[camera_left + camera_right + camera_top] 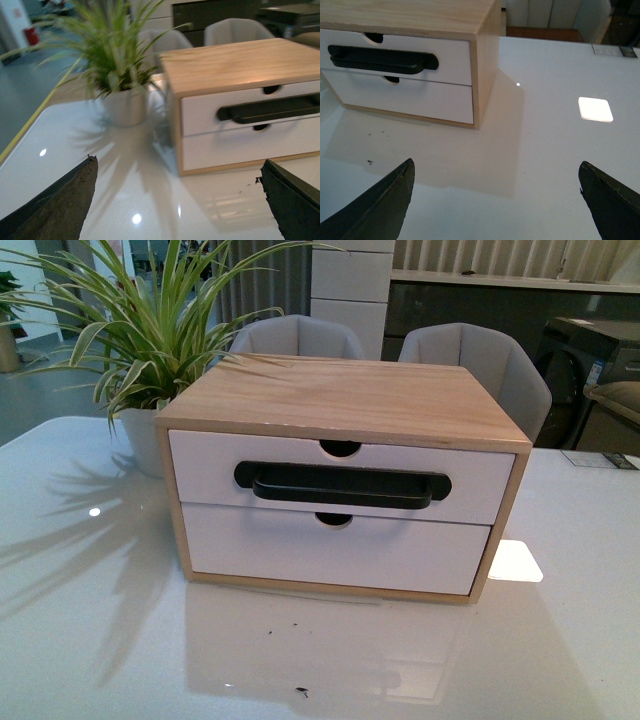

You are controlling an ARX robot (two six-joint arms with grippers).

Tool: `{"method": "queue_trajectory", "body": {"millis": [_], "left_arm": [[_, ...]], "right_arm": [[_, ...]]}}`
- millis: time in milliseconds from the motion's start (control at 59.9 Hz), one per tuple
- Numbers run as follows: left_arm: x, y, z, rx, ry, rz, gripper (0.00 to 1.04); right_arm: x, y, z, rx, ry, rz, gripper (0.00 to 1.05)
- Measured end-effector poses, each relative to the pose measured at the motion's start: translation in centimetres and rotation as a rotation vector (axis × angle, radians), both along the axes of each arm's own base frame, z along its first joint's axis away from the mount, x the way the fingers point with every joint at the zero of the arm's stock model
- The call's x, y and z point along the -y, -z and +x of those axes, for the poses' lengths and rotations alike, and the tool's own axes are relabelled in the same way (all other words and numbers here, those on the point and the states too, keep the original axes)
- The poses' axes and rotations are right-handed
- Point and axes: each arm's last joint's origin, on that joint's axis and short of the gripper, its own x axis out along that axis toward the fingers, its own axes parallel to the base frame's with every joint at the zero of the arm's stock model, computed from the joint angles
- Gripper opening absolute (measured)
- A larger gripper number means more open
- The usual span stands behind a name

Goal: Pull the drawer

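Note:
A light wood cabinet (340, 395) stands on the white table. Its upper drawer (200, 465) has a white front, a long black bar handle (342, 485) and a half-round notch in its top edge; it is closed flush. The same drawer (200, 112) shows in the left wrist view and again (452, 55) in the right wrist view. My left gripper (177, 162) hangs open over the table, left of the cabinet and short of it. My right gripper (496, 167) is open too, over the table in front of the cabinet's right corner. Neither gripper shows in the front view.
Below it sits a plain white drawer front (335, 552) with no handle. A potted spider plant (140, 340) stands close to the cabinet's left side. Grey chairs (480, 365) are behind the table (100, 640). A bright patch of light (595, 109) lies on the table, right of the cabinet.

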Motion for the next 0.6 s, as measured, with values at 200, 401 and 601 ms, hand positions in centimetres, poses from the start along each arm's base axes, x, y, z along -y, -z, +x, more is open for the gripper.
{"method": "queue_trajectory", "body": {"millis": [200,401,601], "left_arm": [[3.2,-1.1,5.9,-0.075,0.42,0.204,0.97],[6.1,-1.3,10.2,-0.121,0.661,0.454,0.97],[8.5,-1.8,13.6,-0.156,0.815,0.646,0.97]], "right_arm": [[-1.2,-1.4,4.5,-0.175,-0.189,-0.188,0.96],[-2.2,-3.0,7.6,-0.219,-0.347,-0.32,0.96],[-3.1,-3.9,9.9,-0.235,-0.489,-0.43,0.96]]}}
